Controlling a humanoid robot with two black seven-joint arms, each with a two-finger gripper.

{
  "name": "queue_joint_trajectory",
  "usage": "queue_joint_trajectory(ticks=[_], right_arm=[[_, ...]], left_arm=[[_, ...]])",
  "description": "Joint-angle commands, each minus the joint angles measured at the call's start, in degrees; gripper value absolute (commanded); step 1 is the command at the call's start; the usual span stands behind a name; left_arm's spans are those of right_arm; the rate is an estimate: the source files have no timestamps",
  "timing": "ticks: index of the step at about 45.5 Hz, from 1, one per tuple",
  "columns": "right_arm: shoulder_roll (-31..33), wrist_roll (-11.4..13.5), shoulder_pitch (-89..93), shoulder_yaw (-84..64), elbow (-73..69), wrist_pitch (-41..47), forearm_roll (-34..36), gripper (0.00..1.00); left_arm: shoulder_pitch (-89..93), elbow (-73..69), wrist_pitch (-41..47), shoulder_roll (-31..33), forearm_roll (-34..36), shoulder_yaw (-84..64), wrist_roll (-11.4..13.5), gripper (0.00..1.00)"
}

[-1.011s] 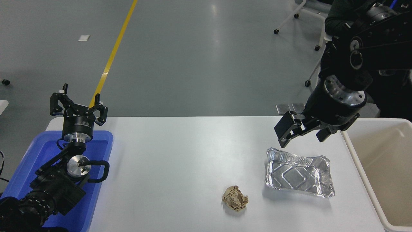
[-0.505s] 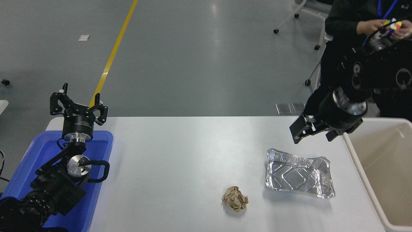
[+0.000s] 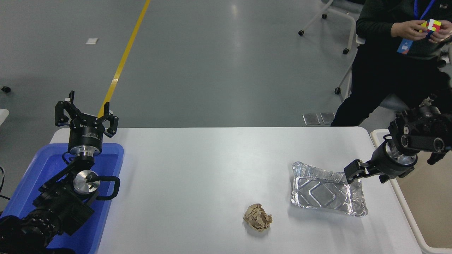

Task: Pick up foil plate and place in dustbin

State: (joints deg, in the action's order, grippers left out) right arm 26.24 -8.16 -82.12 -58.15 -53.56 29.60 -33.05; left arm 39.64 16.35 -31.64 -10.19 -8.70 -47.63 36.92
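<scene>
foil plate (image 3: 326, 192): shiny crinkled aluminium foil, embossed ridged base | dustbin (image 3: 429, 197): smooth cream plastic, matt | paper ball (image 3: 258, 217): crumpled brown paper, rough | table (image 3: 197, 176): smooth white, slight sheen | tray (image 3: 109, 173): glossy blue plastic

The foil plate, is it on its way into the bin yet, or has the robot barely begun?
Barely begun. The foil plate lies on the white table, with nothing visible in the dustbin. The right claw is above the plate's far right corner, coming down; it is still open. Gripping, lifting, carrying and dropping remain. The left claw sits parked above the blue tray.
</scene>
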Motion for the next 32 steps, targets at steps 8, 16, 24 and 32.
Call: queue_joint_trajectory(ticks=[8, 16, 24, 32], right_arm=[[-0.5, 0.1, 10.6, 4.2, 7.6, -6.8, -1.4, 1.0], [-2.3, 0.1, 14.7, 4.8, 12.2, -8.7, -1.4, 1.0], [-2.3, 0.1, 16.6, 4.9, 12.8, -10.4, -1.4, 1.0], [-3.3, 0.2, 17.4, 4.9, 12.8, -11.4, -1.2, 0.99]], left_arm=[[0.0, 0.0, 0.0, 0.0, 0.0, 0.0, 0.0, 0.99], [0.0, 0.0, 0.0, 0.0, 0.0, 0.0, 0.0, 0.99], [0.0, 0.0, 0.0, 0.0, 0.0, 0.1, 0.0, 0.99], [0.0, 0.0, 0.0, 0.0, 0.0, 0.0, 0.0, 0.99]])
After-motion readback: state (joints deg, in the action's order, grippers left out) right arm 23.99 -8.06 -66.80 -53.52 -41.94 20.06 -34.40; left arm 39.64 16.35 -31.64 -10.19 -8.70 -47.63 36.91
